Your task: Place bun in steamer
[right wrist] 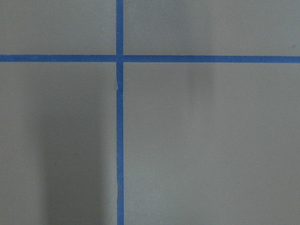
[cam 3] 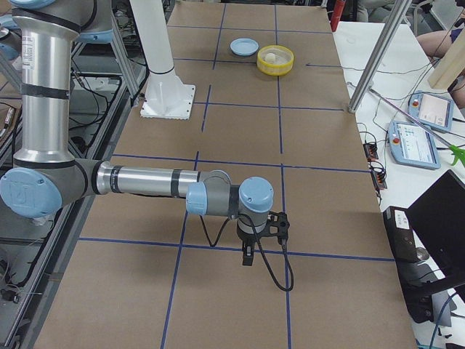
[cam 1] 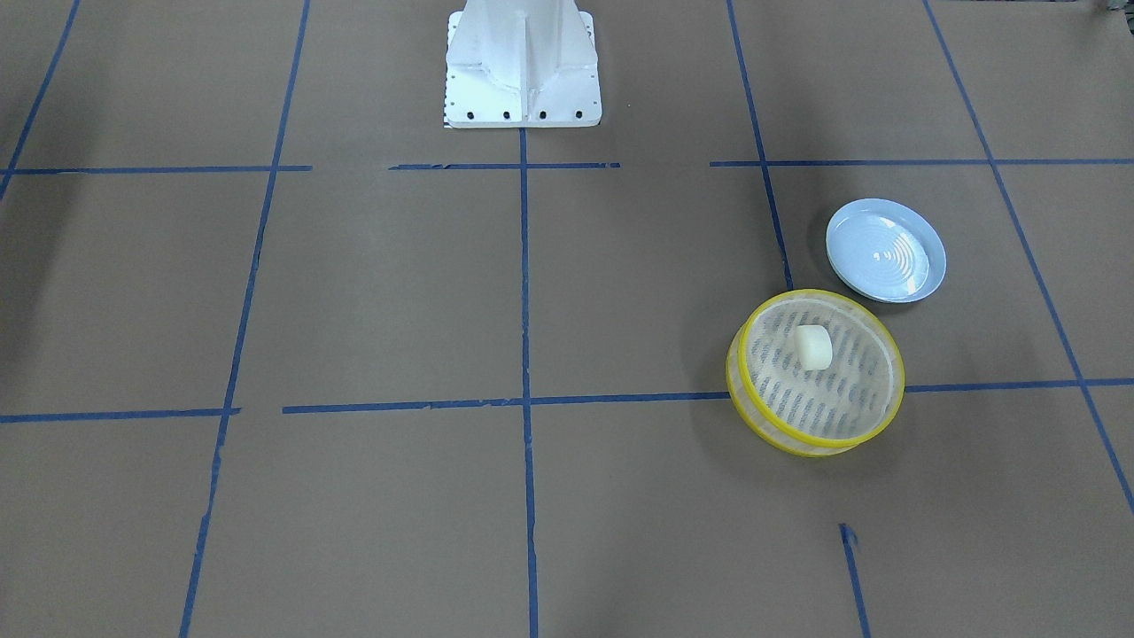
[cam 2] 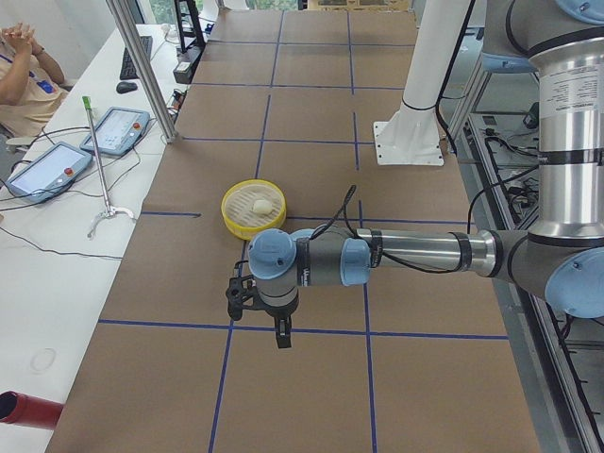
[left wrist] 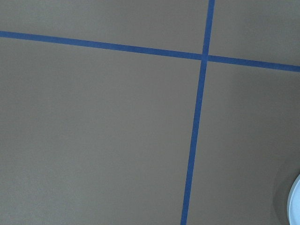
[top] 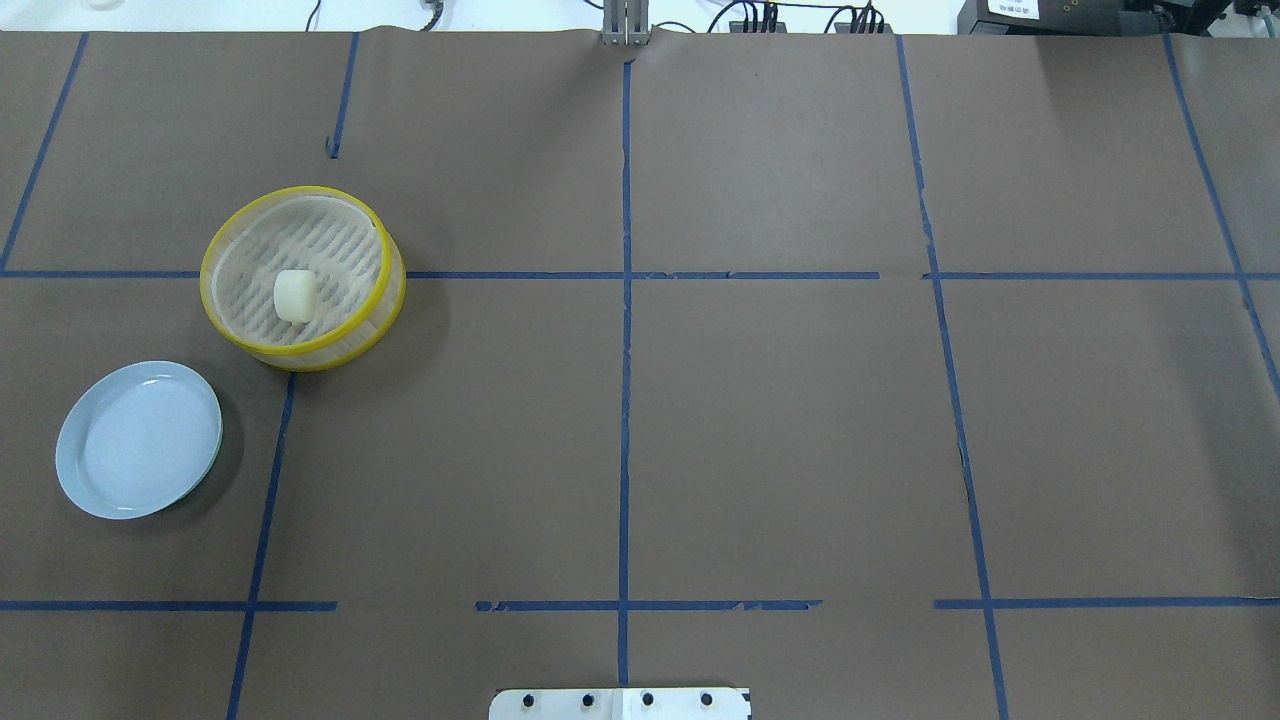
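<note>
The cream-white bun (cam 1: 813, 346) lies inside the yellow-rimmed steamer (cam 1: 780, 436), on its slatted floor. It shows the same way from overhead: bun (top: 295, 296) in the steamer (top: 330, 350). Both arms are away from it. The left gripper (cam 2: 281, 335) hangs over bare table in the exterior left view, nearer that camera than the steamer (cam 2: 247, 229). The right gripper (cam 3: 247, 256) hangs over bare table at the other end, far from the steamer (cam 3: 275, 70). I cannot tell whether either gripper is open or shut. Both wrist views show only table and tape, but for the plate's edge in the left one.
An empty pale blue ridged plate (cam 1: 886, 250) sits beside the steamer, seen from overhead (top: 138, 440) and at the left wrist view's edge (left wrist: 296, 201). The white robot base (cam 1: 523, 62) stands at the table's robot side. Blue tape lines cross the brown table.
</note>
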Controlling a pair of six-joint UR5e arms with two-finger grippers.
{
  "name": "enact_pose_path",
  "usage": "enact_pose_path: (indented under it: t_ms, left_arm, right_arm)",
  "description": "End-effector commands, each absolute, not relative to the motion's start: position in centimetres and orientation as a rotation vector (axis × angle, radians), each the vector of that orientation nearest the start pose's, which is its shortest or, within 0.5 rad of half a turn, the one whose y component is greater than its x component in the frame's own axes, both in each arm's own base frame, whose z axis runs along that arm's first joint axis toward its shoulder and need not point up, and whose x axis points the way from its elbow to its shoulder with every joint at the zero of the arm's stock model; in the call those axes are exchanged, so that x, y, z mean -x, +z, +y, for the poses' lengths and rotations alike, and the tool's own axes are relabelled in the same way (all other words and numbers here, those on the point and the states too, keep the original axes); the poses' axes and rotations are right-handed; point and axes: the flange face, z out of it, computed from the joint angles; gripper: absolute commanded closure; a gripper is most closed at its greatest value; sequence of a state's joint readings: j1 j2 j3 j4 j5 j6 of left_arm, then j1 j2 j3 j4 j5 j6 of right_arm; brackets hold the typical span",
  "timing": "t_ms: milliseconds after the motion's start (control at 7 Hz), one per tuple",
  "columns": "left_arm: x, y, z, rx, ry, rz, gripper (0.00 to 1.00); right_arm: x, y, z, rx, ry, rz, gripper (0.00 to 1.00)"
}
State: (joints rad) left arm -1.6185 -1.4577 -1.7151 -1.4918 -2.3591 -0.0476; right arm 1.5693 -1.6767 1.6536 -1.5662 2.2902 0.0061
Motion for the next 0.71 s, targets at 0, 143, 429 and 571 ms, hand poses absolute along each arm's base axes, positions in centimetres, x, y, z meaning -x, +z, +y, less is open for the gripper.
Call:
enact_pose_path:
  t_ms: [0, 143, 429, 571]
  left_arm:
    - [8.4, 64.4, -43.9, 0.037, -0.104, 0.789, 0.00]
    - [8.4, 64.3, -44.1, 0.034, -0.103, 0.789, 0.00]
    - [8.4, 63.9, -45.0, 0.025, -0.098, 0.789, 0.00]
    - [8.4, 63.3, -45.1, 0.015, -0.094, 0.790, 0.00]
  right_arm:
    - [-6.7, 67.1, -44.6, 0.020, 0.011, -0.719, 0.00]
    - [-6.7, 67.1, -44.6, 0.020, 0.011, -0.719, 0.00]
    - [-6.7, 67.1, -44.6, 0.020, 0.011, -0.719, 0.00]
    - [-6.7, 67.1, -44.6, 0.020, 0.011, -0.719, 0.00]
